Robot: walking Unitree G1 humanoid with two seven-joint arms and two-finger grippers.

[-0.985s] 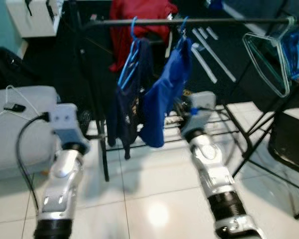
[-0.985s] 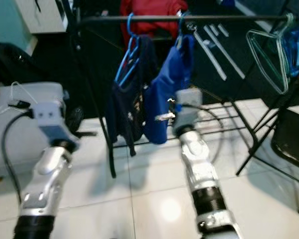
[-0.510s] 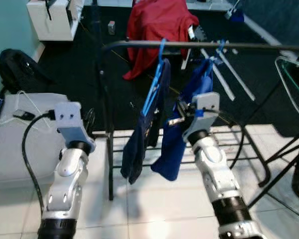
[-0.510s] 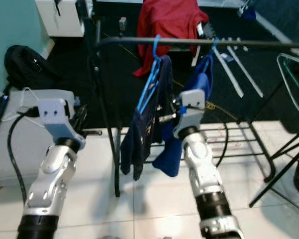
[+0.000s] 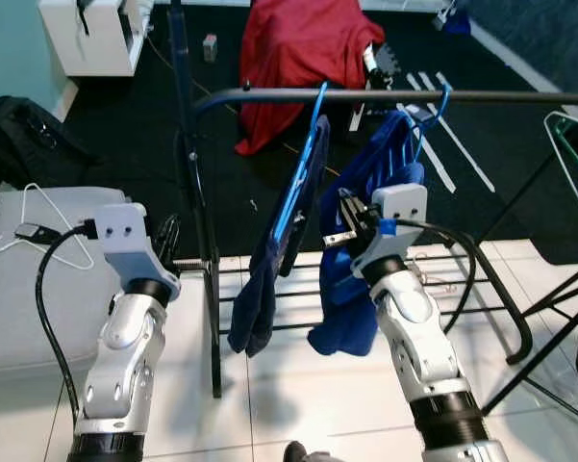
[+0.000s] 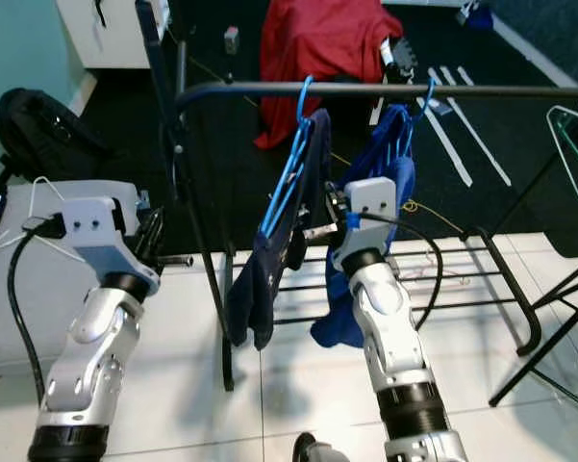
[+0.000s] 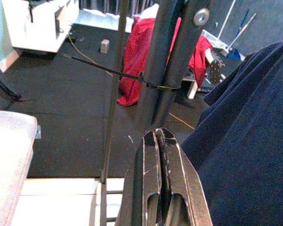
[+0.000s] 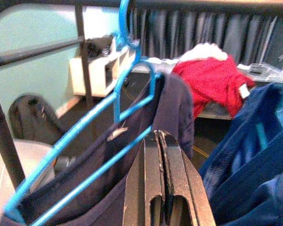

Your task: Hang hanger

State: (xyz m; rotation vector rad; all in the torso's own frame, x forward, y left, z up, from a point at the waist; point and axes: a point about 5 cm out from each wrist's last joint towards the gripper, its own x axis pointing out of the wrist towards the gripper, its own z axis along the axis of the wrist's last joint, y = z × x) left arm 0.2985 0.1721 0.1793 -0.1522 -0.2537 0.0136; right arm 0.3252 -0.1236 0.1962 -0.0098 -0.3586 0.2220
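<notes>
1. Black clothes rail [image 5: 385, 95] across the upper part of the head views, running from left of centre to the right edge, on a black stand over white floor tiles [image 5: 298, 404].
2. Blue hanger [image 5: 303, 164] hooked on the rail near its left end, upper centre of frame, carrying a dark navy garment [image 5: 269, 279] that droops toward mid-frame.
3. Second blue hanger [image 5: 433, 106] hooked just right of the first, bearing a bright blue garment [image 5: 365, 241] bunched down to centre frame.
4. Right gripper [image 8: 162, 141] raised at centre frame just beside both garments, black fingers pressed flat together, clamped on nothing; in its wrist view, close in front of the navy garment and the first hanger's sloping bars.
5. Left gripper [image 7: 160, 141] raised at left of centre, near the stand's upright post [image 7: 172, 56]; fingers closed tight, empty, with navy cloth just beside them.
6. Red cloth [image 5: 303, 48] heaped at top centre, beyond the rail on the dark floor.
7. Black backpack [image 5: 24, 135] at upper left, above a grey cushioned surface [image 5: 19, 289] with a thin white wire hanger [image 5: 38, 231] lying on it.
8. Clear greenish hanger [image 5: 572, 144] at the right edge.
</notes>
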